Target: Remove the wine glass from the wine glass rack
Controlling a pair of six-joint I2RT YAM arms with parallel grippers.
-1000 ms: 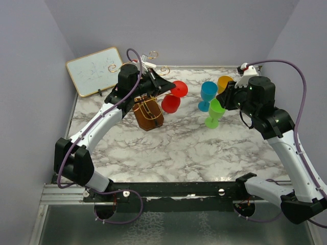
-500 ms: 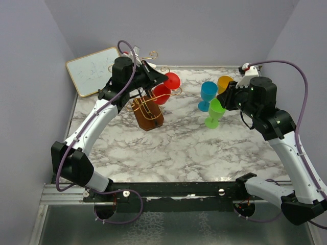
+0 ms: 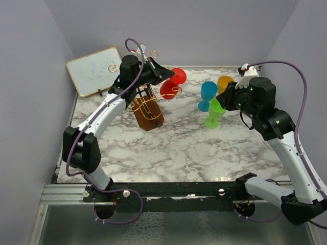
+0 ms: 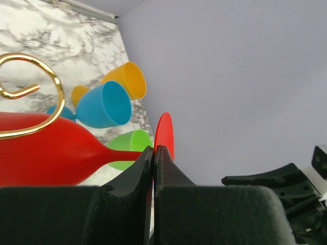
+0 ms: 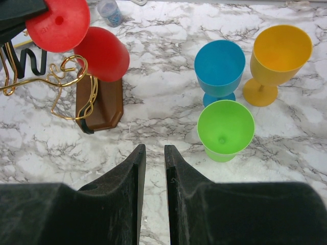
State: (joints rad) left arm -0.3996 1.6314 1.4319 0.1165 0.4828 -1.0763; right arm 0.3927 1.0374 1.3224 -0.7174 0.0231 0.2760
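View from above: the left fingers (image 4: 147, 162) are clenched on the thin stem of the red glass (image 3: 170, 87), right by its round foot. The glass lies on its side in the air, at 1 o'clock from the rack (image 3: 148, 116). Its long axis runs from the bowl at 7 o'clock to the foot at 1 o'clock. In the left wrist view the bowl lies at 9 o'clock from the fingertips, and a gold hook of the rack curls across it. Whether wire and bowl touch cannot be told. The likely way out is toward the foot end, away from the hook. The right fingers (image 5: 137, 163) hang slightly parted and hold nothing, well apart at 3 o'clock, above the tabletop (image 3: 179, 148) near a green glass (image 5: 226, 127).
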